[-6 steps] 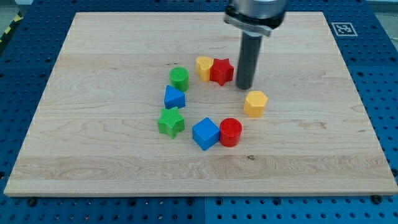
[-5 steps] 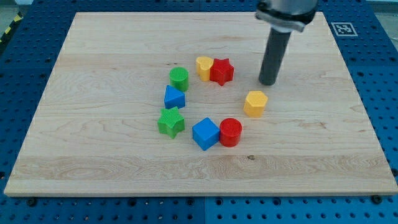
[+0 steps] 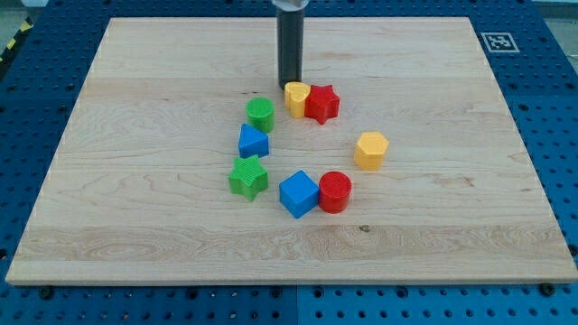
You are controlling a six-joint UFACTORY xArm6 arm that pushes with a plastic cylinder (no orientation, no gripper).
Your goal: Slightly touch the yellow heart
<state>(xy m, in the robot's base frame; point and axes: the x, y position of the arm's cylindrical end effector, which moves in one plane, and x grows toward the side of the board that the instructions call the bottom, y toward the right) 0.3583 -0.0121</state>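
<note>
The yellow heart point(image 3: 295, 98) lies near the board's middle, above centre, touching the red star point(image 3: 321, 103) on its right. My tip point(image 3: 289, 82) stands just above the heart's top edge, at or almost at contact with it. The rod rises straight up out of the view's top.
A green cylinder point(image 3: 260, 114), a blue triangular block point(image 3: 253, 141) and a green star point(image 3: 248, 176) run down the left of the group. A blue cube point(image 3: 299, 193) and a red cylinder point(image 3: 334, 191) lie below. A yellow hexagon point(image 3: 371, 150) sits at the right. The wooden board point(image 3: 135, 226) lies on a blue pegboard.
The rod has moved from the right of the red star, round the view's top, to just above the yellow heart. The blocks have not moved.
</note>
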